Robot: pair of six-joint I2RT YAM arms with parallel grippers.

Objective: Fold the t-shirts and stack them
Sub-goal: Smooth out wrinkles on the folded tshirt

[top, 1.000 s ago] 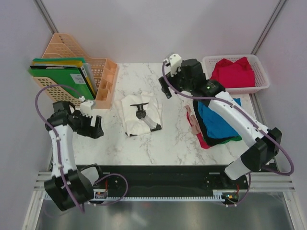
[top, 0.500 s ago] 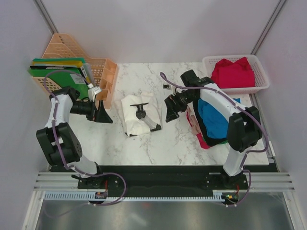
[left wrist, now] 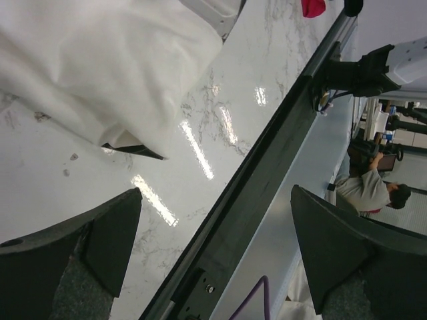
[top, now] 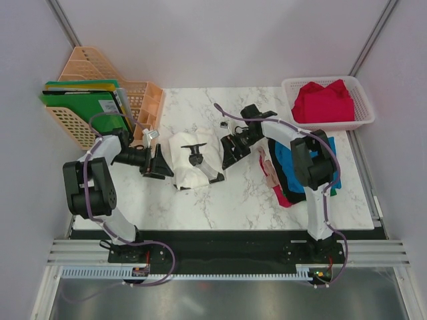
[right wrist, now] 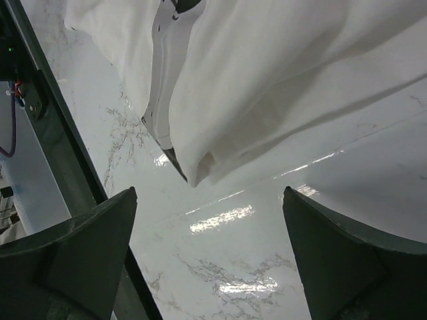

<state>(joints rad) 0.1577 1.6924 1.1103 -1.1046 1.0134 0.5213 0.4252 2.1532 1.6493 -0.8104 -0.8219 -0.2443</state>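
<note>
A folded white t-shirt (top: 192, 160) with a black print lies mid-table; its cloth fills the top of the left wrist view (left wrist: 100, 73) and the right wrist view (right wrist: 267, 80). My left gripper (top: 163, 167) stands open just left of it, low over the marble. On the shirt's right side my right gripper (top: 229, 151) is open too, nothing between its fingers. A stack of folded t-shirts, blue (top: 303, 167) on top over black, green and red, lies at the right. A red t-shirt (top: 324, 101) sits in the white basket (top: 363, 100).
A peach file rack (top: 143, 100) holding green folders (top: 83, 105) stands at the back left. A pale beige cloth (top: 267, 168) lies beside the stack. The table's black front rail (top: 220, 240) runs along the near edge.
Both arms have swung inward and down toward the white t-shirt, the left from near the file rack, the right from the back. Both grippers stayed open.
</note>
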